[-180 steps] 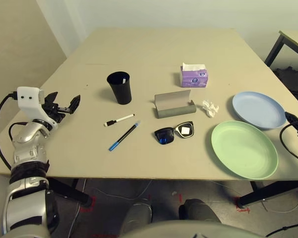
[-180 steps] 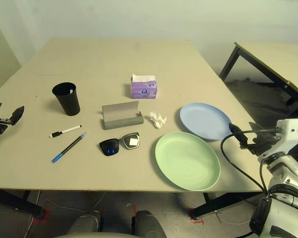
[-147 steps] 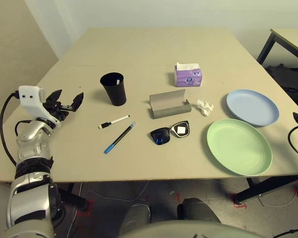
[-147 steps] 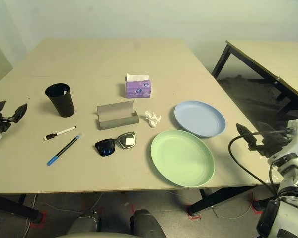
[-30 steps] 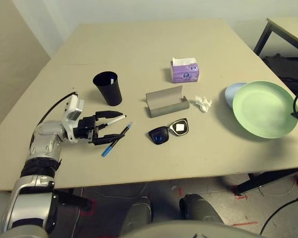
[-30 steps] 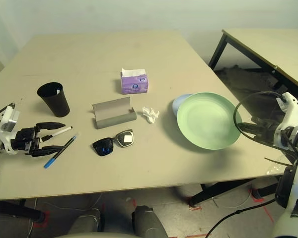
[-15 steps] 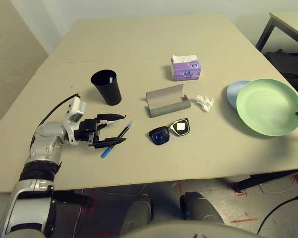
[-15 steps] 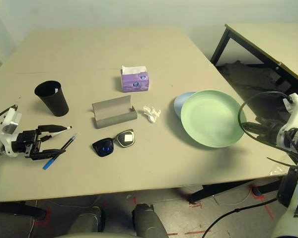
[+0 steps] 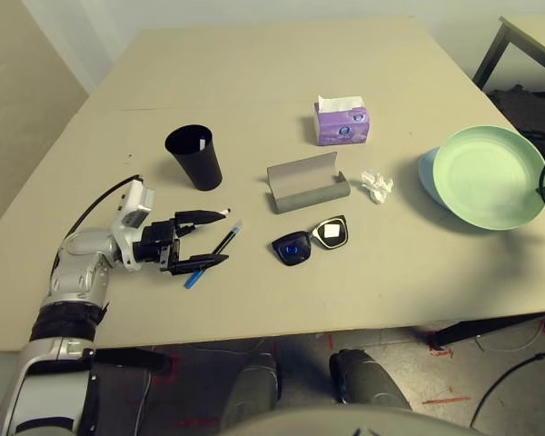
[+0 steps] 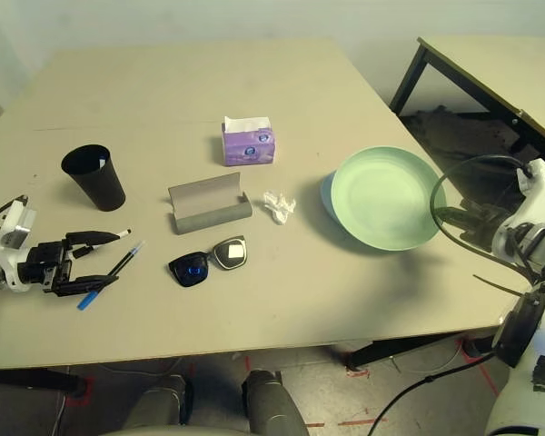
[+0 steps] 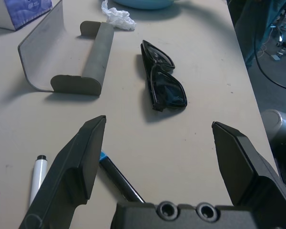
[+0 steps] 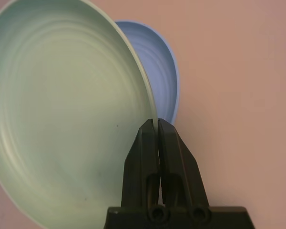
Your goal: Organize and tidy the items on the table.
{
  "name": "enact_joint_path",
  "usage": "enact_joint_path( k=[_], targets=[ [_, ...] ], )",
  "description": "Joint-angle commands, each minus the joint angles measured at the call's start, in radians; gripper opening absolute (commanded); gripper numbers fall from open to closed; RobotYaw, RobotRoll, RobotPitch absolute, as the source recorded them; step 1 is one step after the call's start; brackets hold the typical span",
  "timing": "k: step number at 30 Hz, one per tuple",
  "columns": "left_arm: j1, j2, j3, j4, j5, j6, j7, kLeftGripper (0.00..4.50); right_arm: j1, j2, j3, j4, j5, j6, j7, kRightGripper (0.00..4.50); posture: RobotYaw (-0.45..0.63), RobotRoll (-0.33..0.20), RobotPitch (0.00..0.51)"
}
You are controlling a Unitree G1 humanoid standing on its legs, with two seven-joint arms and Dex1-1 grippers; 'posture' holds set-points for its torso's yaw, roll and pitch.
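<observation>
A: How was the left gripper found?

B: Its jaws were held wide apart, low over the table, with nothing gripped. The blue pen was seen lying between its fingers, and the white-black marker just outside one finger. The dark sunglasses were set a little beyond the fingertips, and the grey glasses case farther on, lying open. The black cup was stood upright near the gripper, off to the side of the marker.

A: And the right gripper?

B: Its fingers were pressed together on the rim of the green plate, which was held tilted above the pale blue plate; the blue one was largely covered by it, just past the fingertips.

A: What else was noted?

B: The crumpled white tissue was seen between the case and the plates, well apart from either gripper, and the purple tissue pack was placed behind the case, farther from the left gripper
</observation>
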Motion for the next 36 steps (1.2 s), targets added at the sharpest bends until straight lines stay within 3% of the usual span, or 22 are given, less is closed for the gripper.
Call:
enact_joint_path(
  k=[1,4,6,8,17,26,36],
  targets=[
    [0.021,0.007,0.013,-0.026,0.001,0.006,0.004,4.50,-0.017,0.009,-0.022,0.014,0.007,-0.030,-0.030,0.06,-0.04,0.000,0.114],
    [0.024,0.008,0.014,-0.028,0.001,0.008,0.006,4.50,-0.020,0.013,-0.025,0.017,-0.001,-0.042,-0.050,0.06,-0.04,0.000,0.113],
    [0.021,0.007,0.014,-0.024,0.002,0.008,0.007,4.50,-0.020,0.016,-0.023,0.018,-0.006,-0.051,-0.059,0.51,-0.05,0.000,0.113],
    [0.016,0.007,0.013,-0.020,0.003,0.008,0.006,4.50,-0.020,0.015,-0.025,0.018,-0.007,-0.055,-0.062,1.07,-0.05,0.000,0.112],
    [-0.021,0.005,0.005,0.015,0.012,0.003,-0.005,4.50,0.045,-0.042,-0.030,-0.002,-0.004,-0.085,0.013,4.43,-0.07,0.000,0.107],
    [-0.067,0.000,-0.009,0.079,0.028,-0.014,-0.035,4.50,0.412,-0.018,-0.053,-0.218,0.036,-0.523,0.309,4.47,-0.12,0.000,0.108],
    [-0.094,0.016,0.002,0.133,0.032,-0.039,-0.045,4.50,0.710,0.140,-0.100,-0.736,0.205,-0.561,0.394,4.47,-0.10,0.000,0.094]
  ],
)
